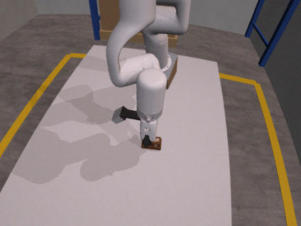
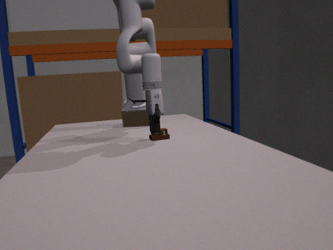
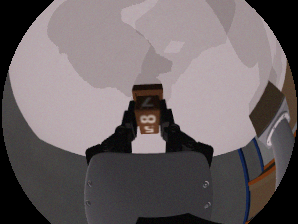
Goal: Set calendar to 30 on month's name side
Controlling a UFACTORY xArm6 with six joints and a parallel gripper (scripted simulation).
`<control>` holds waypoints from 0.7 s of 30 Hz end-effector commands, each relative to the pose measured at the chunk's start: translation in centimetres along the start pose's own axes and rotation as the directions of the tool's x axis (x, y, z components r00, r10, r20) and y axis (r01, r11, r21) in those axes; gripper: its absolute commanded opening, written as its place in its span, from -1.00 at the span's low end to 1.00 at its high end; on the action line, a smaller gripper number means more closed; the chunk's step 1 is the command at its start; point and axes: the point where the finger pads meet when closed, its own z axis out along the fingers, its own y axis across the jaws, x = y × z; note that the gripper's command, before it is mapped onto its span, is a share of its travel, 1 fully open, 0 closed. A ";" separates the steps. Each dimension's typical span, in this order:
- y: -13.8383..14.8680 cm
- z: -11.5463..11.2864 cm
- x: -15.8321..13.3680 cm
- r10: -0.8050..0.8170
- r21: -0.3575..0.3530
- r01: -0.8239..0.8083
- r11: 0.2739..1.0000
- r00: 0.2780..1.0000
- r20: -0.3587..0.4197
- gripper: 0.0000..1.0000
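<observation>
A small brown cube (image 3: 145,120) is being held between the dark fingers of the gripper (image 1: 148,140), one finger pressed on each side of it. In the wrist view the cube's facing side is showing white digits, reading roughly as 8 and 5; the digits are too small to be certain.

The gripper is being pointed straight down from the white arm (image 1: 150,96), and the cube is sitting directly under it, in line with the finger axis. The cube is being kept at the tray (image 1: 157,144), a low brown holder lying flat on the grey table (image 1: 199,167), about mid-table and in front of the arm's base (image 1: 172,72). Whether the cube is resting on the tray floor or being held just above it cannot be told.

In the exterior view part of the tray is being shown just beside the gripper, on its right in that view. The tray's long axis is running roughly across the table, left to right in the exterior view.
</observation>
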 end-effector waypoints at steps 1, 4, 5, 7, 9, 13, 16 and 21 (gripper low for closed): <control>-0.1 -0.1 0.0 0.000 0.003 0.000 1.000 1.000 0.000 -0.47; -0.1 -0.1 0.0 0.000 0.003 0.000 1.000 1.000 0.000 -0.47; -0.1 -0.1 0.0 0.000 0.003 0.000 1.000 1.000 0.000 -0.47; -0.1 -0.1 0.0 0.000 0.003 0.000 1.000 1.000 0.000 -0.47; -0.1 0.0 0.0 0.000 0.003 0.000 1.000 1.000 0.000 -0.47; -0.1 0.0 0.0 0.000 0.003 0.000 1.000 1.000 0.000 -0.47; -0.1 0.0 0.0 0.000 0.003 0.000 1.000 1.000 0.000 -0.47; -0.1 0.2 0.0 0.000 0.003 0.000 1.000 1.000 0.000 -0.47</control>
